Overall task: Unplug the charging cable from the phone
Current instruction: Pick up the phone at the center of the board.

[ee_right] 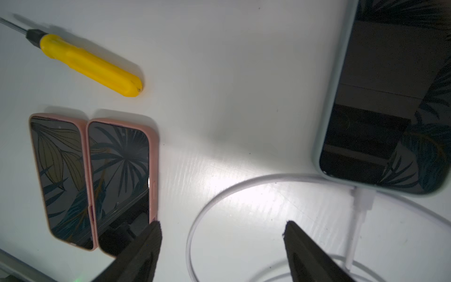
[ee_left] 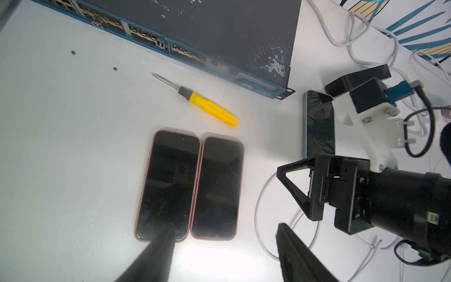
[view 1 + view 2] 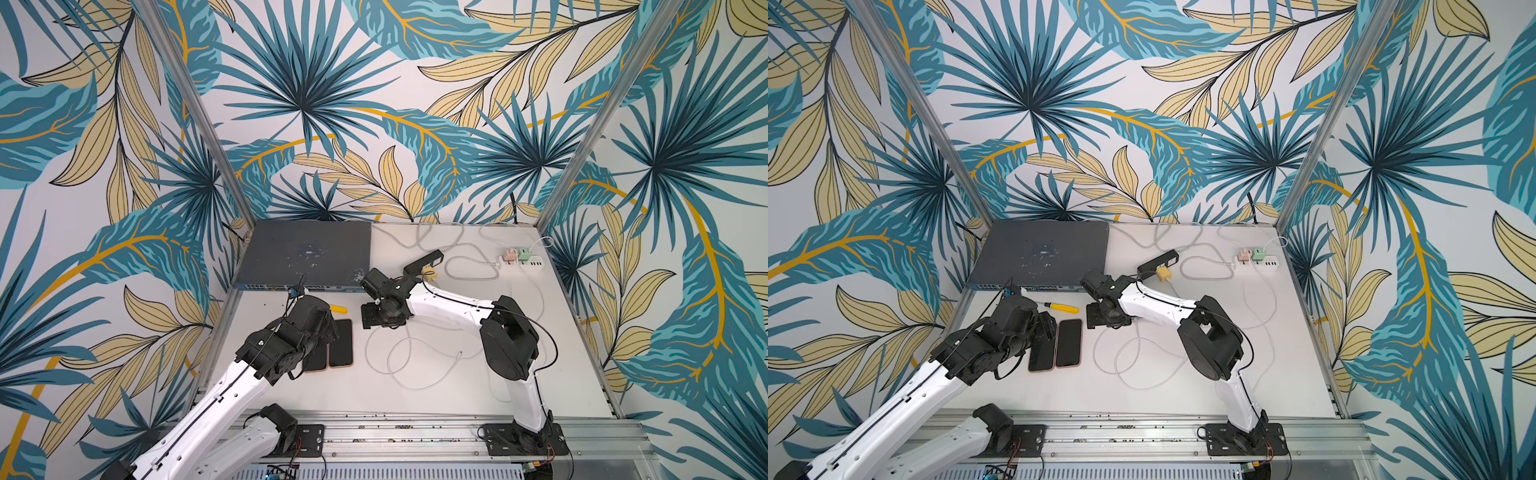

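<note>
The phone (image 1: 380, 102) in a pale blue-green case lies flat with its dark screen up. The white charging cable (image 1: 244, 185) curves along the table, and its plug (image 1: 362, 197) sits in the phone's end. My right gripper (image 1: 222, 223) hovers open beside that plug; only a loop of cable lies on the table below it. In the left wrist view the same phone (image 2: 318, 124) shows just beyond the right gripper's body. In both top views the right arm hides it. My left gripper (image 2: 225, 225) is open and empty over the near ends of two pink-cased phones (image 2: 170, 185).
A yellow screwdriver (image 2: 210, 109) lies between the pink phones (image 3: 340, 343) and a dark network switch (image 3: 303, 253) at the back left. A white power strip (image 3: 523, 264) and a black power strip (image 3: 424, 262) sit at the back right. Loose white cable loops (image 3: 399, 353) spread mid-table.
</note>
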`<state>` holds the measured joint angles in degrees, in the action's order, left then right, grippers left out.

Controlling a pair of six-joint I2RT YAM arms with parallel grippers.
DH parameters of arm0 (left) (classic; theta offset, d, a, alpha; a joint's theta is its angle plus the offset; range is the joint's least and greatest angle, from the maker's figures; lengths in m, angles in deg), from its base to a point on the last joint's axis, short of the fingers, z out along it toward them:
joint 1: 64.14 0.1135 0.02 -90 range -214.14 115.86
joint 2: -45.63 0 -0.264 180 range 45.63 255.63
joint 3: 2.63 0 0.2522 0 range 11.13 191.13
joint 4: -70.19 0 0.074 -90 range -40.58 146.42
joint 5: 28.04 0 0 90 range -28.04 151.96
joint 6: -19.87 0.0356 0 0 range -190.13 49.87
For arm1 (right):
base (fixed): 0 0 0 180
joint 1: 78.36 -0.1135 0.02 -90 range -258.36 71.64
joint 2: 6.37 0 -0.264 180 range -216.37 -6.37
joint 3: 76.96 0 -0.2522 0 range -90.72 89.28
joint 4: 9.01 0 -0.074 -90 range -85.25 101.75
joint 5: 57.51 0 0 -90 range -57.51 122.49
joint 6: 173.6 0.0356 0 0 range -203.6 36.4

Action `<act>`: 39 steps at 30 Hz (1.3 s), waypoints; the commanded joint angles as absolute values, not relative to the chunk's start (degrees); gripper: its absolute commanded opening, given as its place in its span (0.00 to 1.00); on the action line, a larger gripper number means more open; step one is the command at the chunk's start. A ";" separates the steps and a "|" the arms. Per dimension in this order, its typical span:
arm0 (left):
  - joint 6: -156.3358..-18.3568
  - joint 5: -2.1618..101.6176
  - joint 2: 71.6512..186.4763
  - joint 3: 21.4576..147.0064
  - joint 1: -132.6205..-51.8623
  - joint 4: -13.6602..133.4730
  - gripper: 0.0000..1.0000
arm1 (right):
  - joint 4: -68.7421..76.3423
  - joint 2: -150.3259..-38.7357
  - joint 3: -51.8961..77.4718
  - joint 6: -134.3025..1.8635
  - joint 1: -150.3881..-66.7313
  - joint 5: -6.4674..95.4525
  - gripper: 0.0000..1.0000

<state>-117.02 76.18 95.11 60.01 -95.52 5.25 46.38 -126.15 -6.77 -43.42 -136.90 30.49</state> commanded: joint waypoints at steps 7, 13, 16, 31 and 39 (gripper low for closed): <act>-117.17 65.67 96.69 56.19 -95.98 10.70 0.73 | 51.03 -123.78 -7.34 -49.81 -128.71 23.30 0.88; -119.19 65.14 96.83 53.65 -101.13 15.10 0.73 | 54.39 -128.79 -13.93 -52.59 -124.37 23.67 0.89; -120.30 65.74 98.15 53.09 -103.55 16.08 0.73 | 57.59 -133.34 -20.53 -53.49 -124.06 23.02 0.91; -120.84 66.92 99.07 52.04 -104.92 16.60 0.73 | 62.36 -143.33 -31.78 -54.36 -122.30 24.79 0.96; -121.19 66.44 99.55 51.58 -104.90 17.58 0.73 | 62.71 -144.50 -31.88 -55.73 -122.30 27.59 0.96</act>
